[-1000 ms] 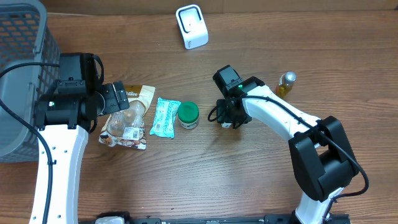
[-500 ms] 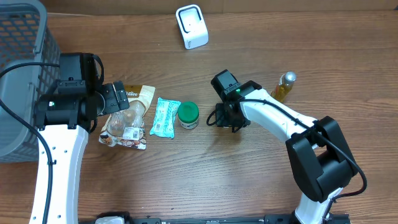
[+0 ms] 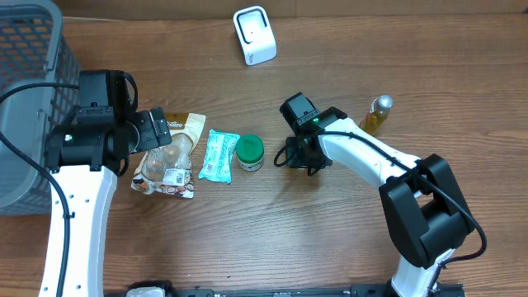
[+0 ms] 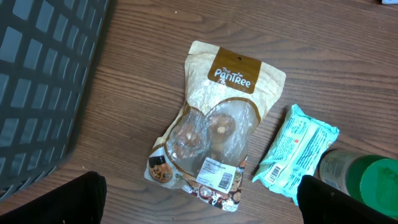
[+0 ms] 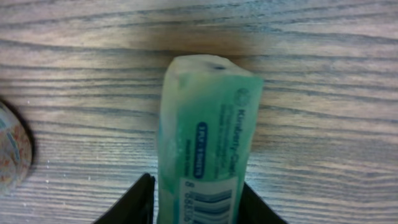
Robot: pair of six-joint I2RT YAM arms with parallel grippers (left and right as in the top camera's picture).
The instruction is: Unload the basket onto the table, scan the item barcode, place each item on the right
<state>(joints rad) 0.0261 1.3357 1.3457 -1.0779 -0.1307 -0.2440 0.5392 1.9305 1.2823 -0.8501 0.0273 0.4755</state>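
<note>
On the wooden surface [image 3: 247,231], a grey basket [image 3: 25,66] is seen at the 10 o'clock corner and a white scanner [image 3: 254,35] near the 12 o'clock edge. A row is formed across the middle by a snack pouch [image 4: 214,124], a teal packet [image 4: 298,152] at its 3 o'clock and a green-lidded jar [image 3: 250,153] beyond that. A yellow bottle [image 3: 378,113] stands at 2 o'clock of the right pincer [image 5: 198,190], and the jar just at its 9 o'clock. The left pincer [image 3: 155,130] is spread wide above the pouch, holding nothing. The green tissue pack [image 5: 208,118] is gripped between the right pincer's fingers [image 5: 144,198], pressed on both long sides, its far end pointing to 12 o'clock in the wrist view; from overhead it is hidden beneath that pincer. "PanTree" is printed on the pouch; "Kimberly-Clark" appears along the pack, with a barcode at the gripped end.
</note>
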